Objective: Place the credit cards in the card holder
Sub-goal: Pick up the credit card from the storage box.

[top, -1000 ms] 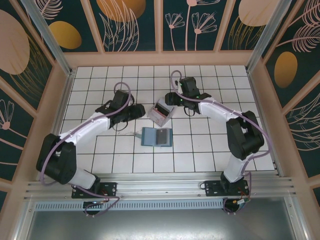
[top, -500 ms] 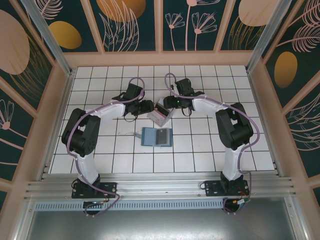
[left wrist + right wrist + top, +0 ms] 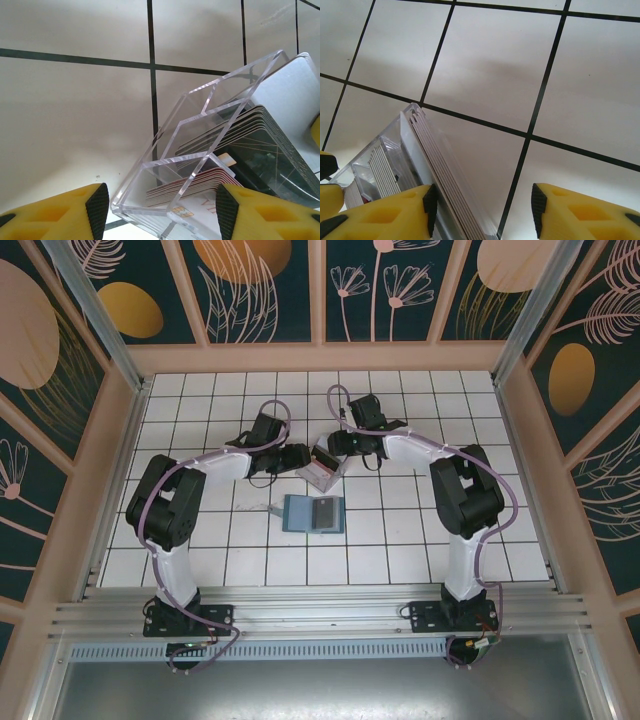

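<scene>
Cards [image 3: 245, 140], dark and pinkish-red, stand packed in the clear box [image 3: 197, 112], just on the far side of the teal card holder [image 3: 300, 513]; left hand [image 3: 161, 210] and right hand [image 3: 482, 210] flank it, both spread, probably to steady it; whether any pad touches the plastic is unclear; holder pockets too small to read.

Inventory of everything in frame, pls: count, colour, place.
clear acrylic card box: 1, transparent, mid-table, between both grippers
thin flat credit cards: stacks, count unreadable, dark grey and pinkish-red, standing inside the box
flat teal bifold wallet: 1, teal-blue, lying flat on the near side of the box, dark rectangle on its right half
white tiled table: 1, white with black grid lines
left gripper: 1, yellow fingers with black pads, open, straddling a box corner
right gripper: 1, same colours, open, at the box's opposite edge
</scene>
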Robot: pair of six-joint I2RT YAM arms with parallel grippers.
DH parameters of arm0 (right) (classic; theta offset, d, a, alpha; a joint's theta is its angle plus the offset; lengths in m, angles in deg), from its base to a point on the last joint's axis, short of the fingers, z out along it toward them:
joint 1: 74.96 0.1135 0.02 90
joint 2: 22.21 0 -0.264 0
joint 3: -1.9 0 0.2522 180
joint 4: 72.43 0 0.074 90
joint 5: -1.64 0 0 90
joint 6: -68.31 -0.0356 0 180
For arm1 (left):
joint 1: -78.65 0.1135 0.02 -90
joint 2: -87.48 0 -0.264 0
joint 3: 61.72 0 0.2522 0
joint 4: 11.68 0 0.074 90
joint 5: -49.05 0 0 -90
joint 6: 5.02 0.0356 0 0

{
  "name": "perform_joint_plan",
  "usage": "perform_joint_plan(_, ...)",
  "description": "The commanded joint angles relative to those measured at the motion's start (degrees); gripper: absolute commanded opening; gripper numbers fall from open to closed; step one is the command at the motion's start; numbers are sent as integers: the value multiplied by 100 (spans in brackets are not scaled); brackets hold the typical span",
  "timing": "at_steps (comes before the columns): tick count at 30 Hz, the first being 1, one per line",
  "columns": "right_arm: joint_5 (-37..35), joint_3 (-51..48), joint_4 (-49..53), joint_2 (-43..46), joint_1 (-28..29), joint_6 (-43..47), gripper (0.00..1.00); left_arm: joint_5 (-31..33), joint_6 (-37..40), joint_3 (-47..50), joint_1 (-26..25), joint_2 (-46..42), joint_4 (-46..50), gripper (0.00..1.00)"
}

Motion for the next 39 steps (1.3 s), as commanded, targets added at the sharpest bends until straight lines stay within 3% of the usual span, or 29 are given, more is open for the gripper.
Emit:
perform_joint_plan(1, -238, 155, 174, 125, -12, 57, 51, -10, -49, 252, 14, 40, 192, 61)
perform_joint_plan(17, -257, 102, 96, 346, -23, 73, 43, -27, -75, 318, 12, 19, 162, 60)
perform_joint_plan(30, -216, 97, 117, 376, -21, 172, 23, 11, -85, 318, 9, -36, 191, 60)
perform_joint_plan(39, -320, 196, 258, 459, -23, 393, 16, 11, -100, 320, 20, -44, 196, 60)
